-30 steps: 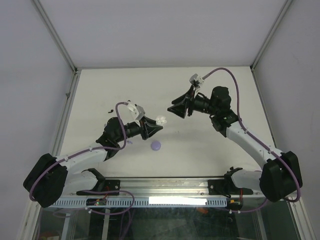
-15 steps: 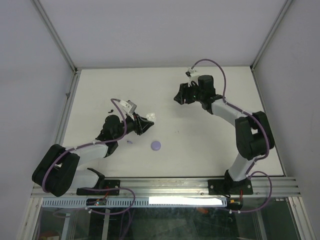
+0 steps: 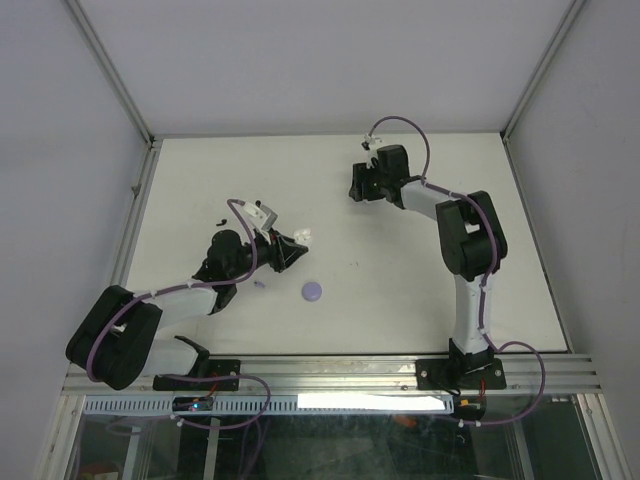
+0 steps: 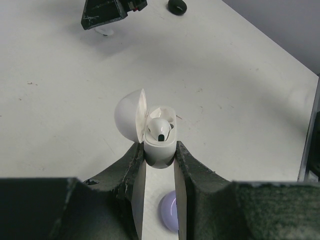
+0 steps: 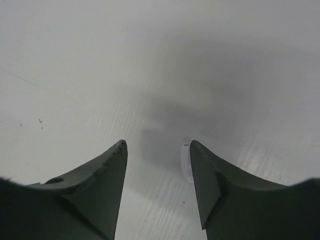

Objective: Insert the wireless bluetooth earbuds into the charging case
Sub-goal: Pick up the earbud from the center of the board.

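My right hand (image 5: 157,148) has come down close to the table at 12 o'clock, jaws apart, white earbud (image 5: 185,161) just inside its 3 o'clock finger, while my left hand (image 3: 298,246) stays clamped on the open charging case (image 4: 160,157) with one bud (image 4: 160,131) seated, so a second pickup looks next.

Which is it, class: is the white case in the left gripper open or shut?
Open. The case has its lid swung back to the left, and a white earbud sits in view inside.

Two robot arms (image 3: 180,305) (image 3: 465,235), one white case (image 4: 159,152), one lavender case (image 3: 312,291), two white earbuds (image 4: 160,131) (image 5: 184,162)
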`<state>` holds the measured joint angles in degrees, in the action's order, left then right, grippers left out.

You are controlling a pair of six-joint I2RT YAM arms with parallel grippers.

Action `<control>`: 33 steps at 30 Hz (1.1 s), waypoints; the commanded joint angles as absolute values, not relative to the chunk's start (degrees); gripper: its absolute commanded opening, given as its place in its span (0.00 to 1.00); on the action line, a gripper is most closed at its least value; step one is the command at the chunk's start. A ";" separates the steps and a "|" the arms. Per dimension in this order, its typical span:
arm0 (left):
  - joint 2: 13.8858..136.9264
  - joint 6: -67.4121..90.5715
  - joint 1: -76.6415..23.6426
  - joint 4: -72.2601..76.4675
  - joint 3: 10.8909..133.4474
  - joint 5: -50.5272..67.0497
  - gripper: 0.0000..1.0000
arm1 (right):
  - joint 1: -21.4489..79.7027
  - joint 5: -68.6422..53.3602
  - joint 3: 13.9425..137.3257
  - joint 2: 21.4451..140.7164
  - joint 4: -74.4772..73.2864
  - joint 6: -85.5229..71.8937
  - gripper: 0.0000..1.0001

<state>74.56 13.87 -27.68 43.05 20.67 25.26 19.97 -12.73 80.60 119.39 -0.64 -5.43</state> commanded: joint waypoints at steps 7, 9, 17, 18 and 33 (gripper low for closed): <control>75.53 11.52 -27.42 45.53 21.29 28.18 0.00 | 19.69 -10.08 85.23 121.83 -2.64 -3.60 0.55; 75.58 11.49 -27.42 45.45 21.35 28.29 0.00 | 19.69 -11.32 85.67 122.39 -4.00 -3.40 0.54; 75.91 11.66 -27.42 45.44 21.44 29.15 0.00 | 20.75 -16.36 87.09 122.94 -10.99 1.59 0.53; 75.99 11.71 -27.42 45.44 21.45 29.32 0.00 | 20.89 -17.25 87.05 122.77 -12.20 2.34 0.52; 75.41 12.43 -27.42 45.37 21.30 30.67 0.00 | 22.20 -16.89 82.94 116.76 -21.43 5.74 0.51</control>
